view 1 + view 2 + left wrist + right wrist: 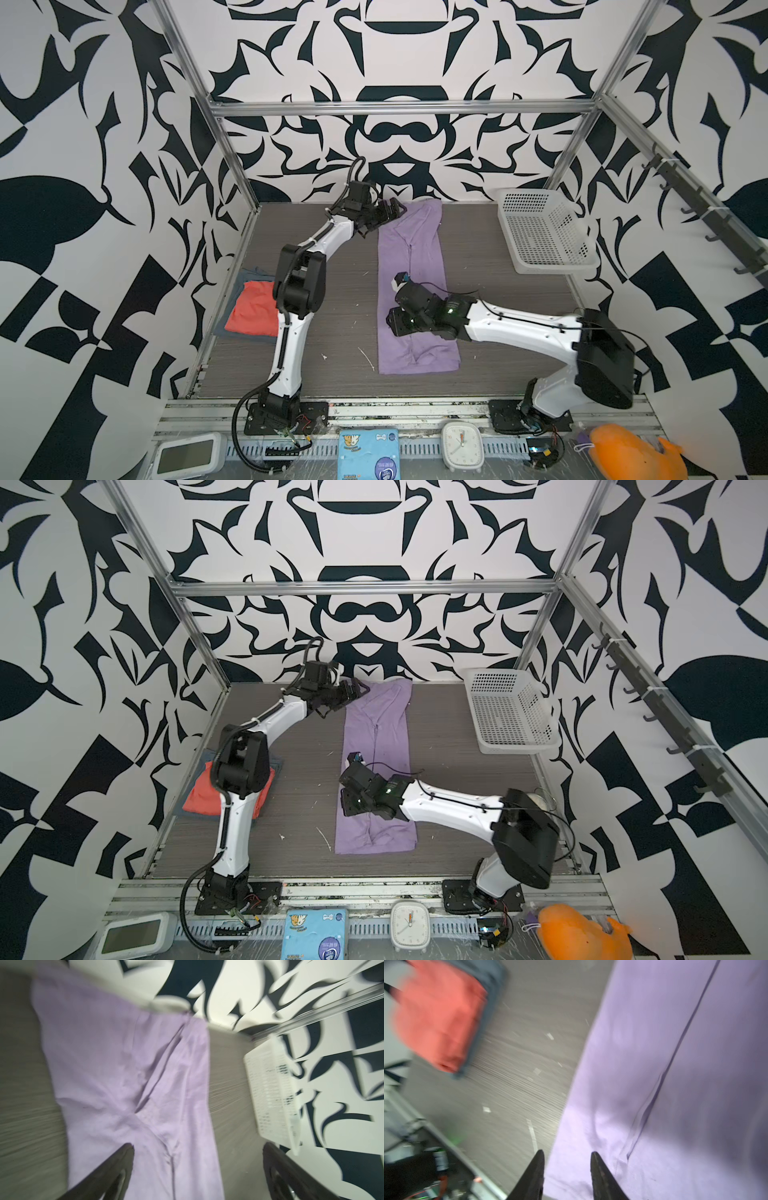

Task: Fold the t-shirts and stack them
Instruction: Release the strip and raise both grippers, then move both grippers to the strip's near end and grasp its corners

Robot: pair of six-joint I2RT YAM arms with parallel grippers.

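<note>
A lavender-purple t-shirt [415, 257] [382, 729] lies as a long narrow strip down the middle of the table, seen in both top views. My left gripper [395, 208] [197, 1145] hovers over the strip's far end, jaws wide open and empty. My right gripper [394, 322] [568, 1153] is low over the strip's left edge, toward the near end. Its jaws stand apart, with flat lavender cloth [675, 1064] showing between them. At the table's left edge a folded coral-red t-shirt [253, 309] [440, 1018] rests on a grey-blue t-shirt [249, 276] [492, 976].
A white perforated basket [544, 232] [270, 1088] sits at the far right corner. The left arm's elbow [299, 282] overhangs the folded stack. On the front rail stand a clock [462, 446], a blue packet [368, 455] and an orange plush toy [631, 453].
</note>
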